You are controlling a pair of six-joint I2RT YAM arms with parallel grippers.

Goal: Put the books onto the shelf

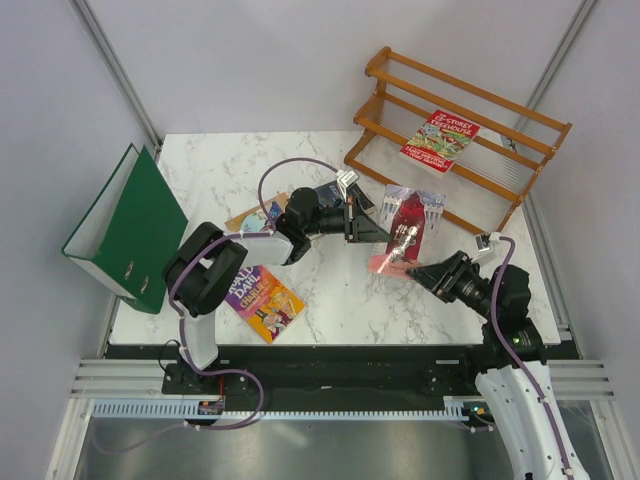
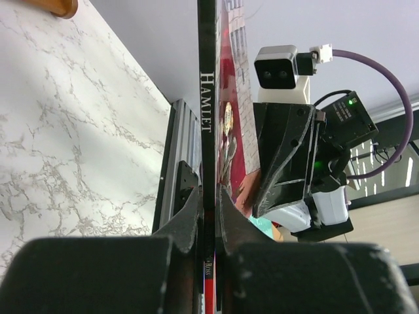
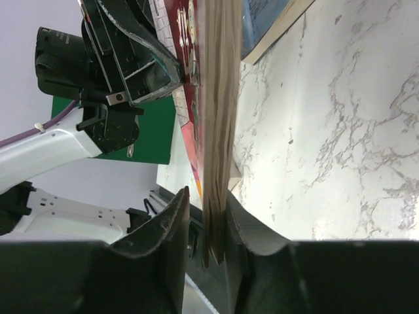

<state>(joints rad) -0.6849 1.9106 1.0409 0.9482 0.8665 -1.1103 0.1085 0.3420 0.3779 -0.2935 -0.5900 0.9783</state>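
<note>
left gripper (image 2: 207, 199): clamped on pink book (image 2: 207, 98) spine | right gripper (image 3: 206, 196): narrow, page edge between its fingers, grip cannot tell

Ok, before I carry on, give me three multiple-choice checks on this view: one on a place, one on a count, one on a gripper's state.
1. Where does the purple-and-yellow book lie?
A on the shelf
B flat on the table
C on the floor

2. How many books are on the shelf?
A one
B none
C three

3. The left gripper is:
A open over the table
B shut on nothing
C shut on the pink book

Key:
1 B, it lies cover up on the marble.
2 A, only the red cartoon-cover book rests on the slats.
3 C, its fingers pinch the book's spine.
</note>
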